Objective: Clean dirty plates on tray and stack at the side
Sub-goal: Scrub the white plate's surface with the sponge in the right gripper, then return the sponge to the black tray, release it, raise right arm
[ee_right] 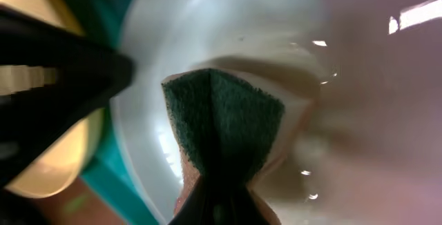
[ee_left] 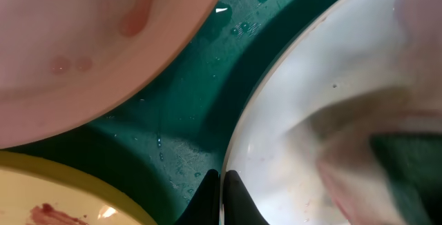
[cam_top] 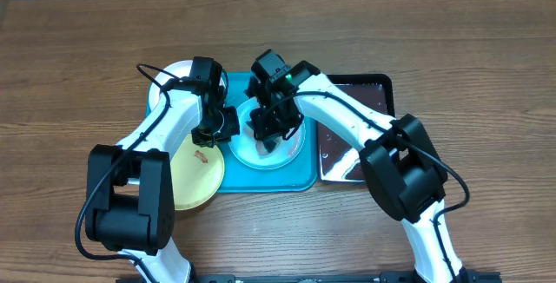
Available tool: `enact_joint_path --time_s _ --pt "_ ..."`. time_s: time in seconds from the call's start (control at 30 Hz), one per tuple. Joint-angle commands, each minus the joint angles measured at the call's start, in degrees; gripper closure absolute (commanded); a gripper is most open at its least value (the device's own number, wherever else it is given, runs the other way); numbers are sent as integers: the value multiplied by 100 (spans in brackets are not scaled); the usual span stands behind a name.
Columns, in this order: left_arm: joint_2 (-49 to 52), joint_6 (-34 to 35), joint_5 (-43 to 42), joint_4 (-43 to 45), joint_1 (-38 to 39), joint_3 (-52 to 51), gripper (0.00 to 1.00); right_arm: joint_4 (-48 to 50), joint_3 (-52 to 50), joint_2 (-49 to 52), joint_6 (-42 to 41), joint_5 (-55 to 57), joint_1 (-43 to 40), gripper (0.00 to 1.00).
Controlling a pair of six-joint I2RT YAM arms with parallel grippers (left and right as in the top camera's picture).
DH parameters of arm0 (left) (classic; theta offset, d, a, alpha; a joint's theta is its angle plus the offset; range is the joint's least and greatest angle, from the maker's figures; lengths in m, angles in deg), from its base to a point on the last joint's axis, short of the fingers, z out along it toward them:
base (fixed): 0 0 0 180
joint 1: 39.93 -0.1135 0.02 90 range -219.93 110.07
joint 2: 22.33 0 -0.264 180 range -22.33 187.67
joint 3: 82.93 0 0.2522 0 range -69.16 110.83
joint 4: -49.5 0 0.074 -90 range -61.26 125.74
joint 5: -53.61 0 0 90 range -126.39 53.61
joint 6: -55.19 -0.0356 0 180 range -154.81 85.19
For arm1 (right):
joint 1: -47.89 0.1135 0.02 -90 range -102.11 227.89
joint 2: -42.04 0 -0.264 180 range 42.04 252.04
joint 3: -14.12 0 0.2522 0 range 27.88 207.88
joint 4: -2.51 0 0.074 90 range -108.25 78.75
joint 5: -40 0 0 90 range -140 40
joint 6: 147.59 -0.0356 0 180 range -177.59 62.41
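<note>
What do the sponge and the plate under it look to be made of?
The sponge: dark green fibrous scouring pad on paler foam, judging by its fuzzy matte face. The plate: probably plastic, smooth and glossy, with bright wet highlights.

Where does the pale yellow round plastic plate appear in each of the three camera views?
Overhead: the pale yellow round plastic plate lies lower left, at the left edge of the turquoise-blue rectangular plastic tray.
Left wrist: the plate fills the bottom left corner and carries a red smear.
Right wrist: the plate is at the left edge, blurred.
Shared landmark: the tray, next to the plate in every view.
</note>
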Motion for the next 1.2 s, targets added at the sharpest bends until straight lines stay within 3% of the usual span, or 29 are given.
enact_joint_path --time_s 0.0,0.13,0.33,0.53,0.7,0.93,1.17 --pt "72 -17 -35 20 39 -39 96 -125 323 -863 81 -358 -328 96" --pt "72 -17 -31 26 39 -39 96 -597 323 -1445 83 -245 -745 96" --pt "72 -15 -24 24 39 -39 95 -1410 323 -1897 79 817 -1482 96" --pt "72 2 -39 13 39 -44 79 -1672 -2 -1886 11 1652 -2072 96" --pt "74 4 -37 22 39 -96 75 -1259 -852 -1886 -166 1886 -2232 96" --pt "74 7 -39 24 39 -120 75 188 -2194 -1886 -188 2013 -2229 96" --pt "74 7 -39 24 42 -120 73 817 -2704 -1886 -291 2321 -2229 94"
